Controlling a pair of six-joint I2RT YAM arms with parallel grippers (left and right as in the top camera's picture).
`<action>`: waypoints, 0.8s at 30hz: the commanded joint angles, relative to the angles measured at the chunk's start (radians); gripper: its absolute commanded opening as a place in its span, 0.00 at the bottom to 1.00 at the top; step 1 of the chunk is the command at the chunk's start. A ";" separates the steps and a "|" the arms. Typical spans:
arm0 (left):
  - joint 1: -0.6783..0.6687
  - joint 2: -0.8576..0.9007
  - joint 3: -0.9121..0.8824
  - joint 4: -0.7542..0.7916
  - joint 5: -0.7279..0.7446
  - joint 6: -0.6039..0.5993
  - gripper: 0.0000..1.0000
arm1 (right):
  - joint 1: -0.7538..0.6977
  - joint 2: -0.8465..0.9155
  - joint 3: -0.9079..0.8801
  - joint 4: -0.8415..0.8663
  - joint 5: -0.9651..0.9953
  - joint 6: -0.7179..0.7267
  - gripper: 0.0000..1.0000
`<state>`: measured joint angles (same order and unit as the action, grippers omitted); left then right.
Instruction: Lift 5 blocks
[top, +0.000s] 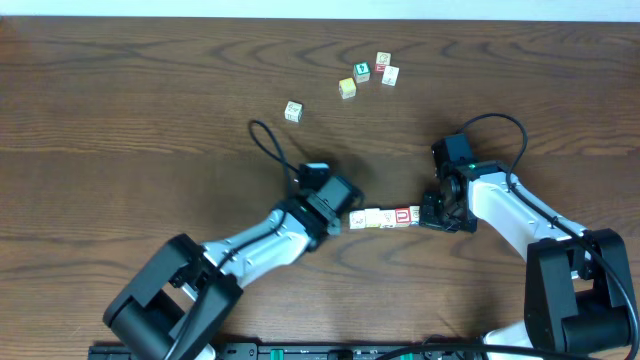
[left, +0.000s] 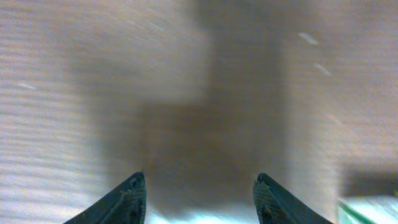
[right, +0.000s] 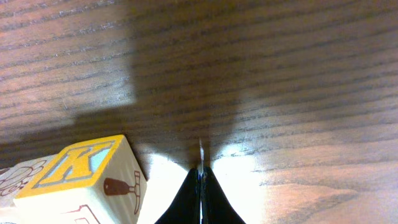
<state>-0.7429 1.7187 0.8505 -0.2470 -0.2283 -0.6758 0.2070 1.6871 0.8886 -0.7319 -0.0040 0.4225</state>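
The blocks lie in a short row on the table between my two grippers, pale wood, one with a red face. My left gripper is at the row's left end. In the left wrist view it stands open over blurred table with nothing between its fingers, and a pale green-edged block corner shows at the lower right. My right gripper sits at the row's right end. In the right wrist view it is shut on nothing, with a block bearing a yellow K just left of it.
Loose cubes lie at the back: a green-faced one, a yellow-faced one, two more beside them and one alone. A black cable loop lies behind the left arm.
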 joint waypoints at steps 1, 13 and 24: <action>0.082 -0.014 0.020 -0.010 -0.035 0.011 0.57 | -0.004 0.002 0.001 0.024 0.018 -0.019 0.01; 0.365 -0.374 0.045 -0.003 -0.065 0.315 0.62 | -0.078 0.002 0.309 0.138 0.055 -0.228 0.11; 0.430 -1.144 0.045 -0.256 -0.297 0.481 0.70 | -0.093 -0.222 0.519 -0.064 0.145 -0.286 0.46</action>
<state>-0.3168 0.6971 0.8856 -0.4622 -0.4198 -0.2440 0.1173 1.5841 1.3819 -0.7822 0.1089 0.1547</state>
